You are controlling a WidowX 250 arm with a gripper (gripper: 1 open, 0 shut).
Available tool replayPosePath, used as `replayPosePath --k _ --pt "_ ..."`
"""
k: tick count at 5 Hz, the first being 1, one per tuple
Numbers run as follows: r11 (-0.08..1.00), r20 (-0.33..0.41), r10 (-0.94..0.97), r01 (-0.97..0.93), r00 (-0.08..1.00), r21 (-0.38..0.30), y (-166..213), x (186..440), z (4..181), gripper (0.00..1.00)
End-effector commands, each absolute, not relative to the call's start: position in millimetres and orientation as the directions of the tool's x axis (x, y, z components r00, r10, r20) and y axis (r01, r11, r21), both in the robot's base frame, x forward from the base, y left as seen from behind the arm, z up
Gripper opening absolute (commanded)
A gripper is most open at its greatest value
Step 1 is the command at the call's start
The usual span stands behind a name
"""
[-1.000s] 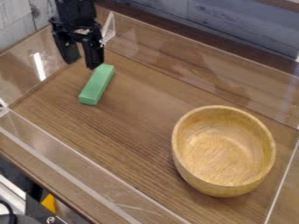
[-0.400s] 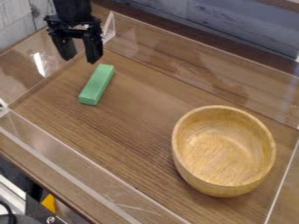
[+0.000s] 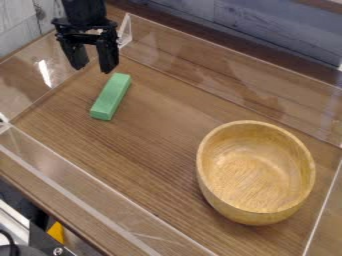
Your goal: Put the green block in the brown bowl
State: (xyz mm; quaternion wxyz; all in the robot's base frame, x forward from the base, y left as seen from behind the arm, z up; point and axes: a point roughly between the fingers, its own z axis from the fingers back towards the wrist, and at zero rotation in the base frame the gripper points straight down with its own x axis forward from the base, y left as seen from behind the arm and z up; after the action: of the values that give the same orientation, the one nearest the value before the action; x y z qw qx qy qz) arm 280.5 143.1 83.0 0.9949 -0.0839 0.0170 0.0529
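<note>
Looking down, I see the big wooden table point(image 3: 167, 150) first, brown and flat, with long streaks of wood running across it. Next in size is the brown bowl point(image 3: 255, 172), over on the lower right side of my picture. It is round and light, like pale wood, with a thick rim and a deep dip inside. My dark claw point(image 3: 86, 68) is up near the top left. It looks bumpy, and it is wide open with nothing in it. The smallest of these is the green block point(image 3: 111, 96). It is a plain bright bar, long and thin, lying a bit slanted on the table near my claw, well apart from the bowl.
</note>
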Motion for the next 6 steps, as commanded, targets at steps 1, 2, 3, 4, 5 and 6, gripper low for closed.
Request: replayPosePath --k 1,2,3,4,5,6 --pt "0.985 -0.019 0.088 -0.090 0.996 -0.146 138 291 72.2 1.00" --pt "0.986 -0.010 0.081 -0.082 0.997 -0.145 133 300 47.6 1.00" --pt "0.987 -0.001 0.093 -0.092 0.996 -0.135 131 301 32.7 1.00" --pt "0.986 -0.005 0.109 -0.109 0.994 -0.124 126 299 27.6 1.00" --pt "0.985 -0.012 0.130 -0.130 0.991 -0.111 132 293 25.5 1.00" --pt "0.983 -0.021 0.150 -0.151 0.988 -0.101 138 286 25.1 1.00"
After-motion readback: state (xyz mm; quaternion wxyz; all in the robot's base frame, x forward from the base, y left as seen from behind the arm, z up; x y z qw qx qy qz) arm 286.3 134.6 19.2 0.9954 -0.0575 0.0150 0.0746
